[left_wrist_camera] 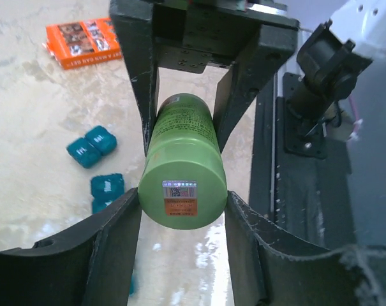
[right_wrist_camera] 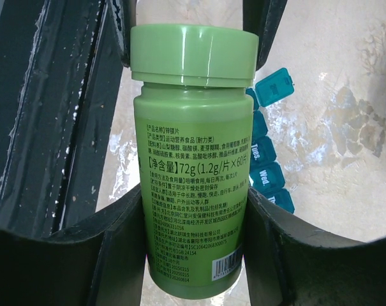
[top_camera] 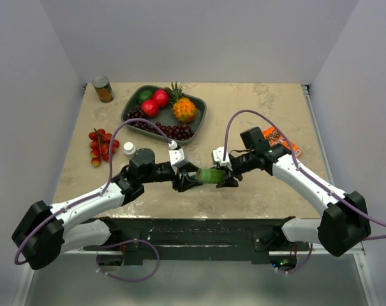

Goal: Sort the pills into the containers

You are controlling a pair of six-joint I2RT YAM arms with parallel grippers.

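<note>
Twice clamps green bottle [right_wrist_camera: 193,178], left claw [left_wrist_camera: 183,220] at its cap [right_wrist_camera: 193,54], right claw [right_wrist_camera: 196,255] round its base, teal containers [right_wrist_camera: 267,159] near it on tabletop [top_camera: 269,108].

The table [top_camera: 269,108] has a tan marbled top. Beyond the left end effector [top_camera: 194,180] lie a dark grey fruit tray [top_camera: 201,115], a can [top_camera: 103,89], cherry tomatoes [top_camera: 101,145] and a small white-capped bottle [top_camera: 129,149]. An orange packet [top_camera: 283,141] lies beyond the right end effector [top_camera: 223,178]. Teal containers [left_wrist_camera: 92,148] lie near both end effectors.
</note>
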